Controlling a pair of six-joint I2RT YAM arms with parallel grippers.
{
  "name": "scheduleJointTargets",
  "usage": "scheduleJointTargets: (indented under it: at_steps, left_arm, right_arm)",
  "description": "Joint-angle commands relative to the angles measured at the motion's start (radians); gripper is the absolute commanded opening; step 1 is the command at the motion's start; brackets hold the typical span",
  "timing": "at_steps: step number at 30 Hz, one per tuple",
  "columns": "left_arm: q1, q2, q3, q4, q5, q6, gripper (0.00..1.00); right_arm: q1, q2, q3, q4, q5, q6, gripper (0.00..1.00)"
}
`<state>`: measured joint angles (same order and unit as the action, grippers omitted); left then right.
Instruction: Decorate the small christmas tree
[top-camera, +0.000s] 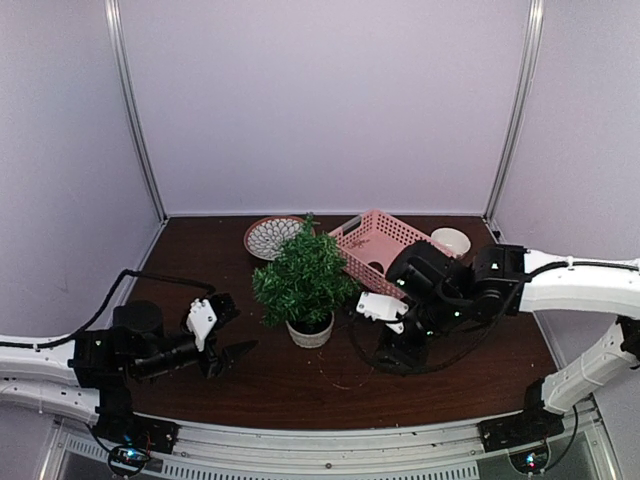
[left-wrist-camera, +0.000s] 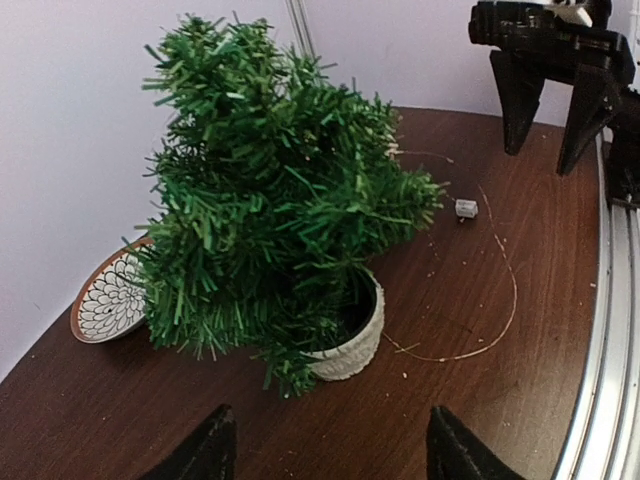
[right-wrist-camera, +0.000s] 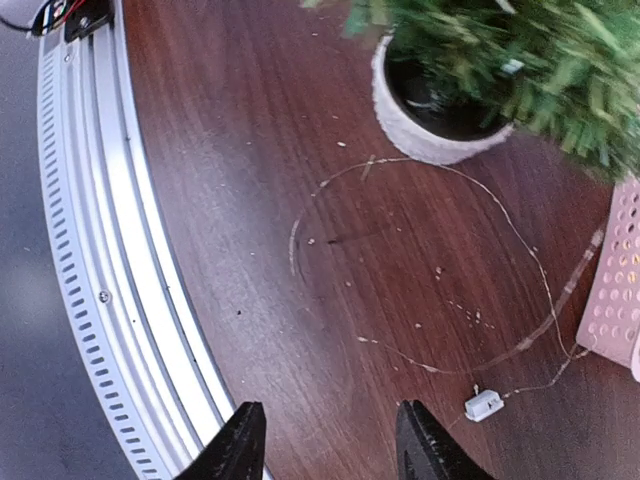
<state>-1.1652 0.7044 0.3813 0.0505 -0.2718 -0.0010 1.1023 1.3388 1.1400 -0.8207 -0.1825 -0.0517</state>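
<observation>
— Looking nearest first: any grip at the left gripper?
— None. Spread wide at near left, well above the table, holding nothing. Likewise the right gripper at near right: half open, empty.
— And the small christmas tree?
— Standing mid-table between both, in a whitish pot.
— Anything in the way?
— Only a thin wire looped on the wood right of the pot, with a small white piece on it. Farther back: patterned plate left, pink basket and white cup right.
</observation>
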Motion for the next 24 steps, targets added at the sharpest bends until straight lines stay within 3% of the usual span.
scheduleJointTargets:
  at_steps: [1, 5, 13, 24]
  left_arm:
    - [-0.027, -0.034, -0.032, 0.107, -0.100, 0.033, 0.65]
    - [-0.027, -0.129, -0.041, 0.116, -0.162, 0.025, 0.63]
    - [-0.025, -0.152, -0.001, 0.015, -0.210, 0.004, 0.62]
    - [-0.026, -0.129, 0.026, 0.008, -0.216, 0.014, 0.63]
  right_arm:
    - [0.111, 0.080, 0.029, 0.043, 0.140, -0.033, 0.45]
    - [0.152, 0.200, 0.060, 0.062, 0.162, -0.114, 0.44]
    - [0.155, 0.502, 0.190, 0.088, 0.147, -0.142, 0.45]
    - [0.121, 0.642, 0.238, 0.094, 0.125, -0.120, 0.47]
